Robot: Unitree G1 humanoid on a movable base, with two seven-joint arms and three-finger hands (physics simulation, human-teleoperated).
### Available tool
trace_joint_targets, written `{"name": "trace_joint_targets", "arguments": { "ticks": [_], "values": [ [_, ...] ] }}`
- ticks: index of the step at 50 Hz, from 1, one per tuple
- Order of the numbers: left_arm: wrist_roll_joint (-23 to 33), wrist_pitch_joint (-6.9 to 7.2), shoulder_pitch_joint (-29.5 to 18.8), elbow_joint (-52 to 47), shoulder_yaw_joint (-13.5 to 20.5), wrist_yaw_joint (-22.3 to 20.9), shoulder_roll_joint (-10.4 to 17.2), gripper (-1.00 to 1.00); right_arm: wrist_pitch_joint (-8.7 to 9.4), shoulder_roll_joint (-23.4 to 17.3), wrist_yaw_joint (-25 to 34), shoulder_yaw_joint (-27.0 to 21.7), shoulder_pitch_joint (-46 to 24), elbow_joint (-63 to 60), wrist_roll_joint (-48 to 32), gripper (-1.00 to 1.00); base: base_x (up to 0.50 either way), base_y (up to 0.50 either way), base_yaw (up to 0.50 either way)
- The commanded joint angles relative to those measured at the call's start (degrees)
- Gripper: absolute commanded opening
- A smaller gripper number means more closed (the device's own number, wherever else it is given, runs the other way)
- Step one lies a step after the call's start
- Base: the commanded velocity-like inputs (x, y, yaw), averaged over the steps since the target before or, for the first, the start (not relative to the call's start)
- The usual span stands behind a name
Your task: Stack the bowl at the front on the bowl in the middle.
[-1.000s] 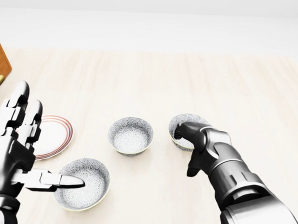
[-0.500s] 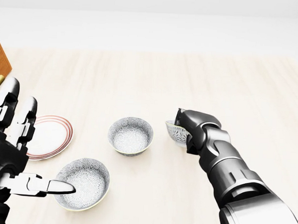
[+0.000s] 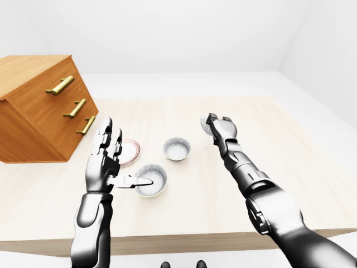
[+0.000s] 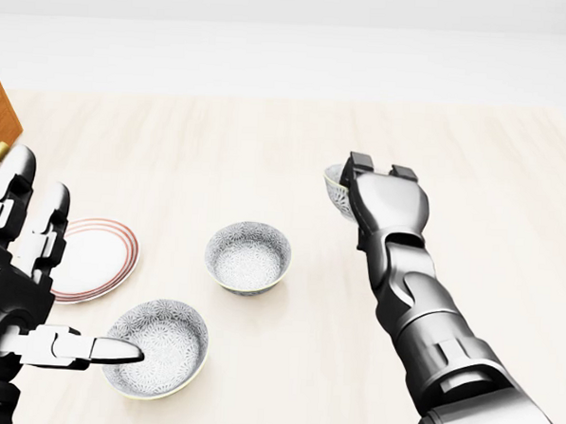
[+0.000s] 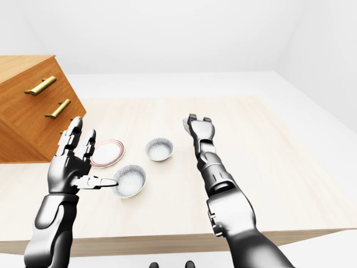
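Your right hand (image 4: 377, 200) is clenched around a patterned bowl (image 4: 335, 190), holding it tilted and lifted off the pale wooden table (image 4: 267, 154), up and to the right of the middle bowl (image 4: 248, 256) in the head view. Your left hand (image 4: 18, 284) is released, fingers spread upright at the left edge, with its thumb (image 4: 105, 351) reaching out over the rim of the near bowl (image 4: 158, 348), which sits on the table just below and left of the middle bowl. A red-rimmed plate (image 4: 95, 257) lies beside your left hand, and a wooden drawer chest (image 3: 39, 106) stands at the table's left end.
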Motion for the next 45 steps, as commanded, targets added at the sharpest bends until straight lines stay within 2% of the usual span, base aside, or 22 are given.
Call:
{"name": "trace_joint_targets", "arguments": {
  "ticks": [1,6,10,12,13,14,17,25,30,45],
  "values": [
    [0.43,0.0,0.12,0.27,-0.57,0.35,-0.18,1.0,0.0,0.74,-8.42,1.87,6.38,-11.62,-6.56,-1.0,0.0,0.0,0.0],
    [0.04,0.0,0.23,-0.06,-0.12,0.22,-0.06,1.0,-0.02,1.64,-10.12,1.56,9.34,-17.03,-8.5,-1.0,0.0,0.0,0.0],
    [0.07,0.0,0.17,0.1,-0.17,0.25,-0.09,1.0,-2.97,2.44,-8.61,2.3,13.42,-23.8,-10.95,-1.0,0.0,0.0,0.0],
    [0.12,0.0,0.21,0.05,-0.25,0.24,-0.1,1.0,-3.68,3.11,-8.27,2.27,15.16,-26.43,-11.93,-1.0,0.0,0.0,0.0],
    [0.13,0.0,0.16,0.06,-0.24,0.28,-0.1,1.0,-4.81,3.52,-8.04,2.74,16.64,-28.73,-12.57,-1.0,0.0,0.0,0.0],
    [0.15,0.0,0.14,0.08,-0.25,0.31,-0.09,1.0,-4.94,3.8,-7.68,2.76,17.41,-30.05,-13.27,-1.0,0.0,0.0,0.0],
    [0.12,0.0,0.15,-0.08,-0.25,0.34,-0.09,1.0,-6.96,5.08,-7.19,3.56,20.74,-35.48,-15.04,-1.0,0.0,0.0,0.0],
    [0.18,0.0,0.21,0.03,-0.25,0.23,-0.1,1.0,-9.82,7.37,-6.98,4.81,26.08,-42.0,-18.51,-1.0,0.0,0.0,0.0],
    [0.48,0.0,0.4,0.15,-0.51,0.09,-0.17,1.0,-10.0,8.6,-6.65,5.66,28.46,-44.06,-19.94,-1.0,0.0,0.0,0.0],
    [0.49,0.0,0.36,-0.3,-0.41,0.16,-0.18,1.0,-10.0,9.97,-8.31,6.79,29.3,-42.23,-21.78,-1.0,0.0,0.0,0.0]
  ]
}}
